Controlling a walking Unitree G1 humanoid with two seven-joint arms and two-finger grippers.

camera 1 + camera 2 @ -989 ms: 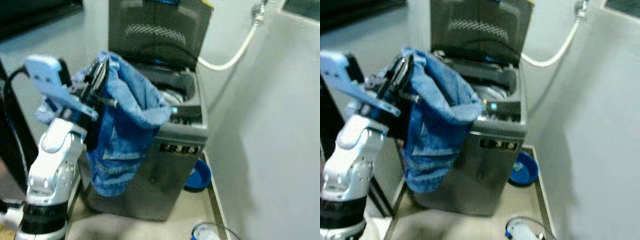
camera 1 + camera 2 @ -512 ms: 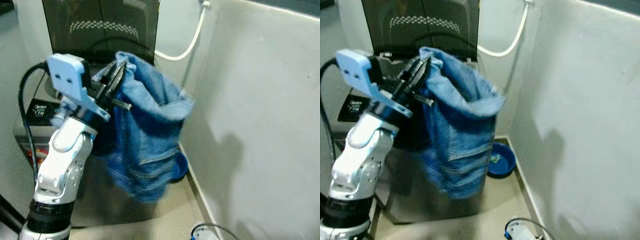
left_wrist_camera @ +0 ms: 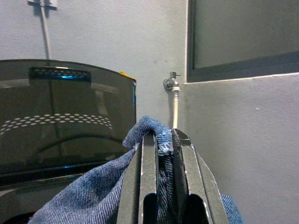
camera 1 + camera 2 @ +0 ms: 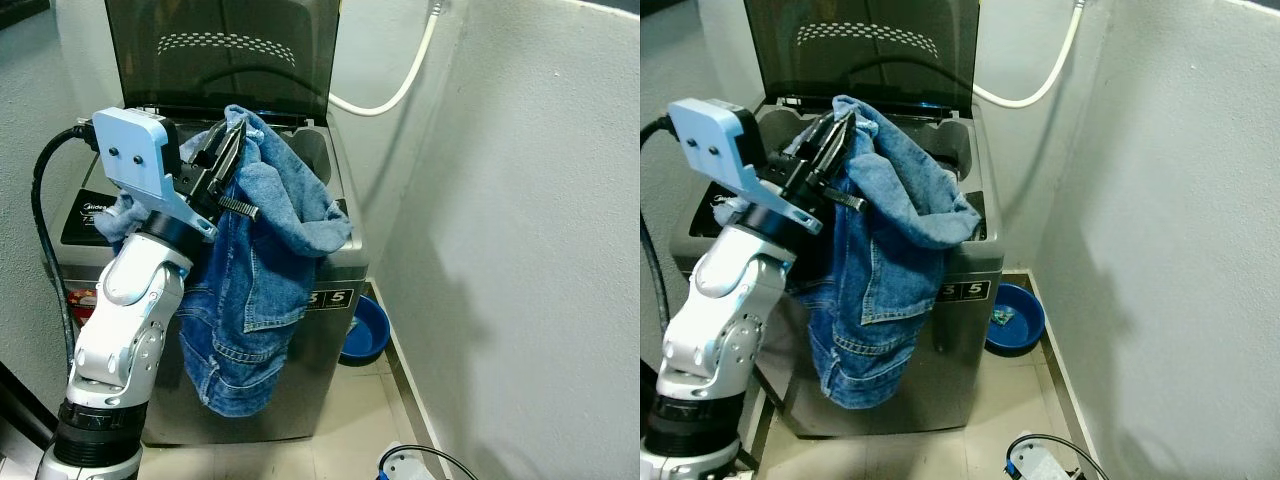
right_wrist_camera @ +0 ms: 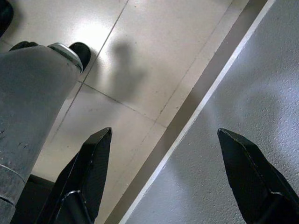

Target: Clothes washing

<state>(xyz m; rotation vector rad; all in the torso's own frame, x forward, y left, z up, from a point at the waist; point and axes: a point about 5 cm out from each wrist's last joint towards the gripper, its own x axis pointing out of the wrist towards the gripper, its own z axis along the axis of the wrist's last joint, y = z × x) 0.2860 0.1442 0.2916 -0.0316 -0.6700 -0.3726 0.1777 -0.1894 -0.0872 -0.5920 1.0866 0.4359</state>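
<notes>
Denim jeans [image 4: 255, 290] hang from my left claw [image 4: 228, 152], now in front of the washer [image 4: 330, 290], whose lid stands open; I've turned to face it. Left wrist: fingers [image 3: 148, 158] clenched on cloth. Right wrist: right claw [image 5: 163, 170] spread wide above floor.

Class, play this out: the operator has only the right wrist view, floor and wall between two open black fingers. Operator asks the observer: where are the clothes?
Observer: The left gripper is clamped on blue jeans, raised in front of the washing machine.
Operator: Is the washer ready?
Observer: Its dark lid stands open.
Operator: Anything on the floor nearby?
Observer: A blue basin sits beside the machine, by the wall.
</notes>
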